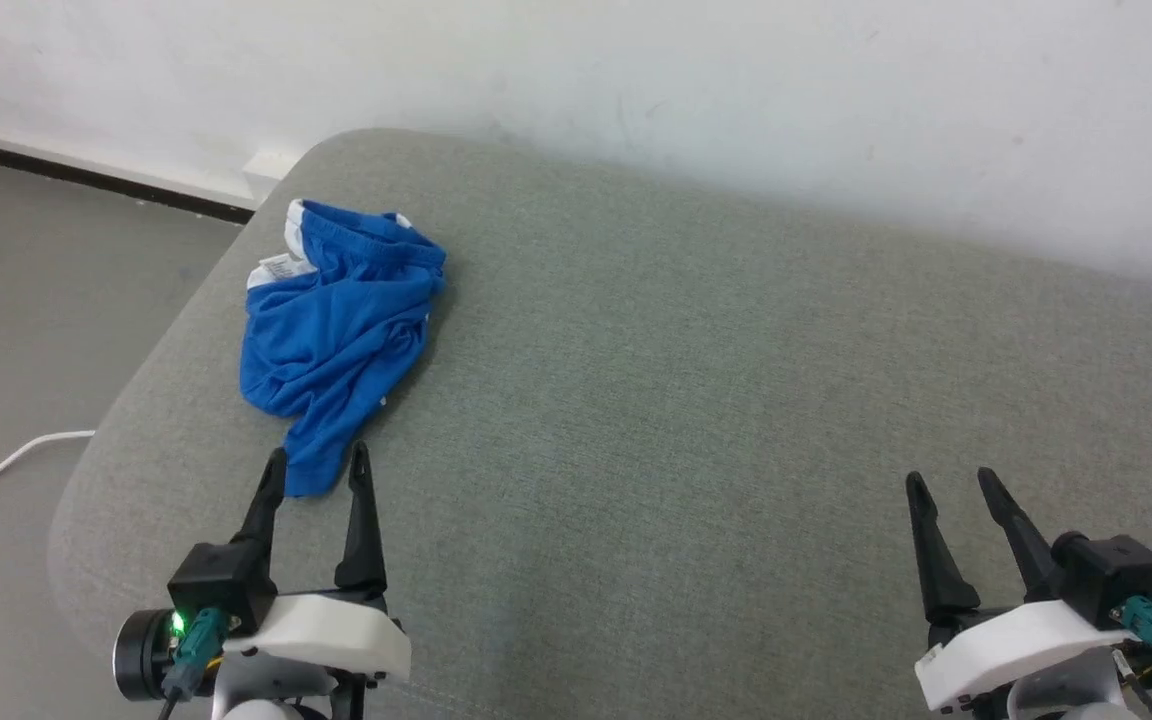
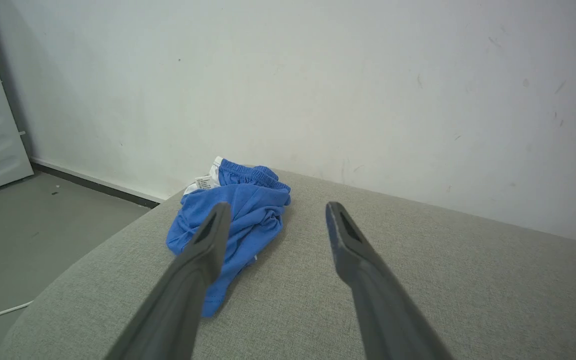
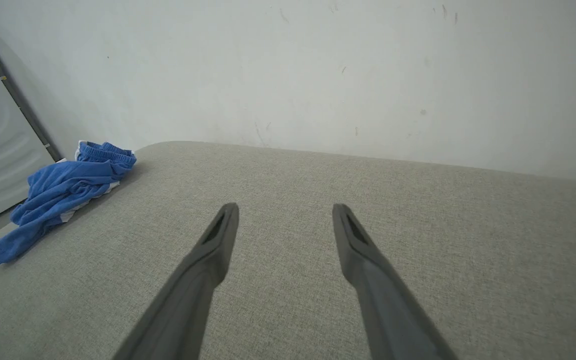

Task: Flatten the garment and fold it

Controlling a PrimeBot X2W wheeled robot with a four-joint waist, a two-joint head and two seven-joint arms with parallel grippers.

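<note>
A crumpled blue garment (image 1: pixel 336 330), white at its waistband, lies bunched in the upper left of the head view, near the left edge of a grey fabric-covered counter (image 1: pixel 686 400) against a white wall (image 1: pixel 636 60). At lower left, the left gripper (image 1: pixel 319 452) has its jaws open and empty, framing the garment's near end. At lower right, the right gripper (image 1: pixel 950 477) is also open and empty, well apart from the cloth.

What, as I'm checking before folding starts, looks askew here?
The garment lies crumpled in a heap near the far-left corner of the grey cushion, one end trailing toward the open left gripper. Nothing else stands out.
</note>
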